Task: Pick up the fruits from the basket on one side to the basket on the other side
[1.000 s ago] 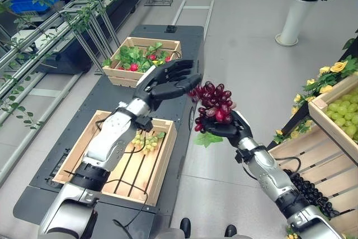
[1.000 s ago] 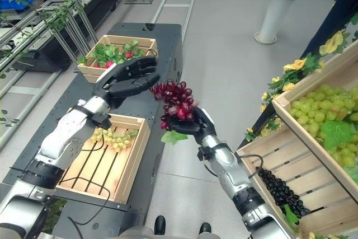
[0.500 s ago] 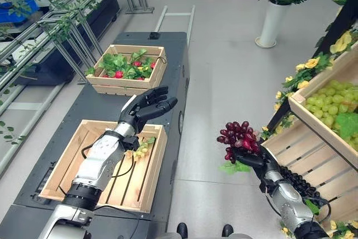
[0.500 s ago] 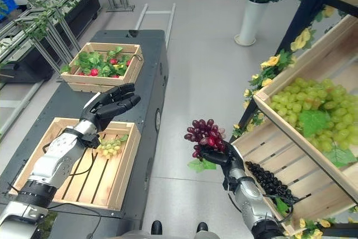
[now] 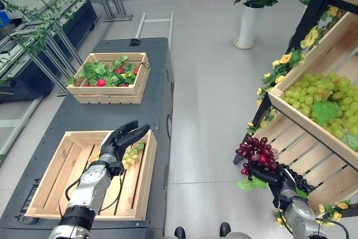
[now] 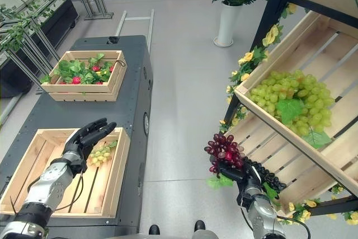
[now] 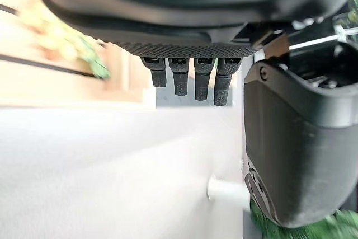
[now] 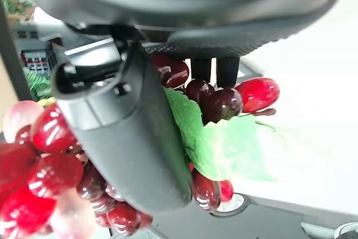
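- Right now your right hand [image 5: 272,175] is curled around the red grape bunch [image 5: 255,154], lower right of frame, just beside the slatted shelf crate [image 5: 313,155]
- Keep that grip firm and the bunch level as you carry it
- Your left hand [image 5: 120,140] hovers, fingers spread, over the near wooden crate [image 5: 56,177] holding green grapes [image 5: 130,155]

Right hand [image 5: 272,175] curled round red grapes [image 5: 254,153] beside slanted shelf crates [image 5: 313,138]; left hand [image 5: 122,140] spread above green grapes [image 5: 131,155] in near wooden crate [image 5: 50,177].
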Robot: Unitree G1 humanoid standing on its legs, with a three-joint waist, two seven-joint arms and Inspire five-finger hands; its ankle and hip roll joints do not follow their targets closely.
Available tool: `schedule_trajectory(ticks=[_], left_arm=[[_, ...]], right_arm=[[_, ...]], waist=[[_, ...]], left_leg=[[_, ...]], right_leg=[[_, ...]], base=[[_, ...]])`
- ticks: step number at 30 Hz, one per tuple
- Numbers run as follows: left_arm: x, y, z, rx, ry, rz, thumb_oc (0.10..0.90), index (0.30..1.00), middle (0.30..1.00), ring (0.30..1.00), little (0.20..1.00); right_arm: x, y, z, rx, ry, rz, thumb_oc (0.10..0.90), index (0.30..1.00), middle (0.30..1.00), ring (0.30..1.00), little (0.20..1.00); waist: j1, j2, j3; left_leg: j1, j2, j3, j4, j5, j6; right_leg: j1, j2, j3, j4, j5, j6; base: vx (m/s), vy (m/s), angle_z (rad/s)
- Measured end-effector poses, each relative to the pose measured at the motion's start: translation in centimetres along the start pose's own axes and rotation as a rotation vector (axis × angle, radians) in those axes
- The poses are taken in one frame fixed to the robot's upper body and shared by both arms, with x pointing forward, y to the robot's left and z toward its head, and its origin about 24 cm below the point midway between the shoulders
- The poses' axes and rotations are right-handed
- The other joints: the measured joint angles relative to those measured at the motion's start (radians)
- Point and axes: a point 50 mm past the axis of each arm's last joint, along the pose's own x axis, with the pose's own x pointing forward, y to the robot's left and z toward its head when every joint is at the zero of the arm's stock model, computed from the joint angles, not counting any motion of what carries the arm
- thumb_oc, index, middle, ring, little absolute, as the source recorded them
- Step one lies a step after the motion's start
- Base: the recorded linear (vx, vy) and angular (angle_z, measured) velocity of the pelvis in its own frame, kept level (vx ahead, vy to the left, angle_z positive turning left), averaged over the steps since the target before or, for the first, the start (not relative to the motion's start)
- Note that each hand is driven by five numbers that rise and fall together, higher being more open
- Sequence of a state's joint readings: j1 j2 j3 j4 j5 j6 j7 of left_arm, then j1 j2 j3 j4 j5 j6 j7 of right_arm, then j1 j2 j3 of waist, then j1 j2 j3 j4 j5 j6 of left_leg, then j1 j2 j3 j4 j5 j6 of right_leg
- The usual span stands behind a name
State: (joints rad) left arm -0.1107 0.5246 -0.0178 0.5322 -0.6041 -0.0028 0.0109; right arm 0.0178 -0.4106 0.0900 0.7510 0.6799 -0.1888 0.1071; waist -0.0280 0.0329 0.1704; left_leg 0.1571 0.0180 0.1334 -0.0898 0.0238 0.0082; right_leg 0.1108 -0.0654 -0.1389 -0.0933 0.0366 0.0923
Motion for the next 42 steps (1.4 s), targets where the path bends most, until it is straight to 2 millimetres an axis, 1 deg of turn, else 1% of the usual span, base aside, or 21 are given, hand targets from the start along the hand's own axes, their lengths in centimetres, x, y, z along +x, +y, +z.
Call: schedule_trajectory(ticks=[2, 3, 4, 8, 10, 11, 13, 14, 16, 17, 19, 21, 23, 25, 26, 28, 30, 34, 37, 40, 42], left_arm=[[-0.1, 0.8, -0.5, -0.051, -0.011, 0.093, 0.8, 0.9, 0.9, 0.9, 0.9], [-0.2, 1.1, -0.4, -0.082, -0.039, 0.146, 0.8, 0.9, 0.9, 0.9, 0.9], [-0.2, 1.1, -0.3, -0.087, -0.051, 0.159, 0.8, 0.9, 0.9, 0.9, 0.9], [0.3, 0.7, 1.8, -0.108, -0.183, 0.203, 0.8, 0.9, 0.9, 0.9, 0.9], [1.0, 0.1, 4.0, -0.117, -0.26, 0.198, 0.8, 0.9, 0.9, 0.9, 0.9], [1.4, -0.1, 5.2, -0.117, -0.299, 0.188, 0.8, 0.9, 0.9, 0.9, 0.9], [1.9, -0.6, 6.8, -0.103, -0.346, 0.167, 0.8, 0.9, 0.9, 0.9, 0.9], [2.2, -1.1, 7.7, -0.101, -0.372, 0.151, 0.8, 0.9, 0.9, 0.9, 0.9], [2.6, -2.3, 8.8, -0.074, -0.405, 0.114, 0.8, 0.9, 0.9, 0.9, 0.9], [2.6, -2.5, 9.1, -0.062, -0.414, 0.105, 0.8, 0.9, 0.9, 0.9, 0.9], [2.8, -3.4, 9.6, -0.01, -0.432, 0.069, 0.8, 0.9, 0.9, 0.9, 0.9], [2.9, -4.1, 9.7, 0.061, -0.439, 0.042, 0.8, 0.9, 0.9, 0.9, 0.9], [2.8, -4.8, 10.4, 0.167, -0.467, 0.005, 0.8, 0.9, 0.9, 0.9, 0.9], [2.9, -5.3, 10.7, 0.214, -0.475, -0.015, 0.8, 0.9, 0.9, 0.9, 0.9], [2.9, -5.3, 10.7, 0.215, -0.477, -0.015, 0.8, 0.9, 0.9, 0.9, 0.9], [2.8, -5.2, 11.4, 0.232, -0.501, -0.012, 0.8, 0.9, 0.9, 0.9, 0.9], [2.6, -4.8, 12.0, 0.26, -0.525, -0.003, 0.8, 0.9, 0.9, 0.9, 0.9], [2.0, -5.1, 13.3, 0.302, -0.597, -0.016, 0.8, 0.9, 0.9, 0.9, 0.9], [1.3, -6.3, 14.0, 0.385, -0.665, -0.071, 0.8, 0.9, 0.9, 0.9, 0.9], [0.9, -6.0, 14.8, 0.462, -0.699, -0.079, 0.8, 0.9, 0.9, 0.9, 0.9], [0.7, -6.0, 15.0, 0.48, -0.705, -0.088, 0.8, 0.9, 0.9, 0.9, 0.9]], right_arm=[[0.0, -0.3, 0.1, 0.004, -0.002, -0.013, 0.4, 0.3, 0.3, 0.3, 0.3], [0.0, -0.4, 0.1, 0.005, -0.003, -0.015, 0.4, 0.3, 0.3, 0.3, 0.3], [0.0, -0.4, 0.1, 0.007, -0.002, -0.016, 0.4, 0.3, 0.3, 0.3, 0.3], [1.0, 0.0, 1.3, 0.034, -0.029, -0.026, 0.4, 0.3, 0.3, 0.3, 0.3], [2.2, 0.9, 3.3, 0.045, -0.082, -0.026, 0.4, 0.3, 0.3, 0.3, 0.3], [2.8, 1.5, 4.7, 0.049, -0.119, -0.022, 0.4, 0.3, 0.3, 0.3, 0.3], [3.7, 2.2, 7.0, 0.085, -0.181, -0.023, 0.4, 0.3, 0.3, 0.3, 0.3], [4.2, 2.4, 8.5, 0.091, -0.218, -0.029, 0.4, 0.3, 0.3, 0.3, 0.3], [4.6, 2.1, 10.7, 0.111, -0.275, -0.063, 0.4, 0.3, 0.3, 0.3, 0.3], [4.6, 2.0, 11.2, 0.106, -0.286, -0.069, 0.4, 0.3, 0.3, 0.3, 0.3], [4.6, 1.3, 12.9, 0.102, -0.328, -0.094, 0.4, 0.3, 0.3, 0.3, 0.3], [4.6, 0.4, 13.7, 0.103, -0.34, -0.123, 0.4, 0.3, 0.3, 0.3, 0.3], [4.7, -0.6, 14.7, 0.127, -0.337, -0.16, 0.4, 0.3, 0.3, 0.3, 0.3], [4.6, -1.8, 15.4, 0.143, -0.334, -0.202, 0.4, 0.3, 0.3, 0.3, 0.3], [4.6, -2.1, 15.5, 0.141, -0.333, -0.209, 0.4, 0.3, 0.3, 0.3, 0.3], [4.4, -2.8, 16.4, 0.133, -0.344, -0.234, 0.4, 0.3, 0.3, 0.3, 0.3], [4.4, -3.0, 17.5, 0.193, -0.377, -0.251, 0.4, 0.3, 0.3, 0.3, 0.3], [4.3, -2.9, 19.1, 0.293, -0.425, -0.269, 0.4, 0.3, 0.3, 0.3, 0.3], [4.2, -3.1, 20.3, 0.325, -0.458, -0.284, 0.4, 0.3, 0.3, 0.3, 0.3], [3.9, -3.3, 21.5, 0.321, -0.488, -0.289, 0.4, 0.3, 0.3, 0.3, 0.3], [3.7, -3.6, 21.9, 0.307, -0.498, -0.297, 0.4, 0.3, 0.3, 0.3, 0.3]], waist=[[0.003, -0.002, 0.0], [0.003, -0.004, 0.001], [0.003, -0.008, 0.001], [0.013, -0.032, 0.022], [0.015, -0.055, 0.084], [0.016, -0.067, 0.123], [0.015, -0.079, 0.184], [0.016, -0.081, 0.22], [0.018, -0.074, 0.284], [0.019, -0.072, 0.297], [0.022, -0.062, 0.328], [0.019, -0.056, 0.333], [0.026, -0.056, 0.353], [0.044, -0.053, 0.356], [0.046, -0.054, 0.358], [0.046, -0.053, 0.362], [0.05, -0.053, 0.363], [0.056, -0.052, 0.364], [0.058, -0.051, 0.364], [0.058, -0.051, 0.364], [0.058, -0.049, 0.365]], left_leg=[[-0.004, 0.0, 0.011, 0.0, 0.0, 0.001], [-0.011, 0.0, 0.015, 0.0, 0.001, 0.002], [-0.015, 0.0, 0.016, 0.001, 0.002, 0.003], [-0.079, -0.003, 0.033, 0.022, 0.01, 0.007], [-0.117, -0.001, 0.039, 0.061, 0.011, 0.009], [-0.138, 0.0, 0.04, 0.088, 0.006, 0.011], [-0.173, 0.001, 0.044, 0.132, -0.006, 0.008], [-0.21, 0.003, 0.044, 0.184, -0.023, 0.007], [-0.257, 0.008, 0.039, 0.265, -0.048, 0.006], [-0.273, 0.011, 0.037, 0.293, -0.06, 0.007], [-0.346, 0.021, 0.026, 0.387, -0.094, 0.005], [-0.399, 0.024, 0.013, 0.445, -0.111, 0.003], [-0.447, 0.027, 0.005, 0.527, -0.145, 0.001], [-0.489, 0.032, 0.004, 0.603, -0.176, 0.002], [-0.499, 0.033, 0.003, 0.62, -0.184, 0.001], [-0.554, 0.036, -0.015, 0.704, -0.22, -0.004], [-0.598, 0.042, -0.02, 0.76, -0.241, -0.006], [-0.661, 0.053, -0.025, 0.819, -0.256, -0.007], [-0.701, 0.053, -0.025, 0.842, -0.261, -0.006], [-0.735, 0.054, -0.022, 0.862, -0.264, -0.002], [-0.744, 0.053, -0.022, 0.87, -0.266, 0.0]], right_leg=[[-0.01, 0.001, 0.008, 0.0, 0.005, 0.0], [-0.018, 0.002, 0.02, 0.0, 0.009, -0.001], [-0.022, 0.002, 0.021, 0.003, 0.011, -0.001], [-0.094, -0.003, 0.022, 0.025, 0.027, -0.002], [-0.138, -0.007, 0.02, 0.069, 0.03, -0.007], [-0.161, -0.009, 0.013, 0.099, 0.026, -0.013], [-0.199, -0.016, 0.011, 0.145, 0.019, -0.018], [-0.233, -0.024, -0.008, 0.189, 0.005, -0.026], [-0.268, -0.028, -0.012, 0.256, -0.023, -0.031], [-0.281, -0.03, -0.014, 0.278, -0.031, -0.031], [-0.344, -0.032, -0.018, 0.359, -0.064, -0.04], [-0.394, -0.04, -0.028, 0.425, -0.084, -0.043], [-0.443, -0.05, -0.031, 0.517, -0.127, -0.048], [-0.494, -0.058, -0.029, 0.6, -0.166, -0.056], [-0.503, -0.06, -0.029, 0.619, -0.175, -0.056], [-0.551, -0.067, -0.035, 0.705, -0.216, -0.061], [-0.593, -0.07, -0.035, 0.76, -0.238, -0.068], [-0.651, -0.067, -0.034, 0.806, -0.248, -0.073], [-0.689, -0.069, -0.032, 0.826, -0.252, -0.073], [-0.723, -0.072, -0.028, 0.844, -0.253, -0.072], [-0.733, -0.073, -0.026, 0.852, -0.253, -0.072]], base=[[-0.03, -0.002, -0.17], [-0.1, -0.01, -0.14], [-0.12, -0.017, -0.09], [-0.21, -0.045, -0.11], [-0.18, -0.05, -0.11], [-0.13, -0.042, -0.06], [-0.08, -0.04, -0.06], [-0.07, -0.048, 0.01], [-0.04, -0.033, 0.09], [-0.03, -0.017, 0.08], [-0.05, -0.019, 0.09], [-0.05, -0.023, 0.15], [-0.03, -0.019, 0.11], [-0.03, -0.027, -0.02], [-0.03, -0.041, 0.03], [-0.03, -0.051, 0.12], [-0.04, -0.049, 0.04], [-0.04, -0.026, -0.01], [0.0, 0.0, 0.0], [0.0, 0.0, 0.0], [0.0, 0.0, 0.0]])
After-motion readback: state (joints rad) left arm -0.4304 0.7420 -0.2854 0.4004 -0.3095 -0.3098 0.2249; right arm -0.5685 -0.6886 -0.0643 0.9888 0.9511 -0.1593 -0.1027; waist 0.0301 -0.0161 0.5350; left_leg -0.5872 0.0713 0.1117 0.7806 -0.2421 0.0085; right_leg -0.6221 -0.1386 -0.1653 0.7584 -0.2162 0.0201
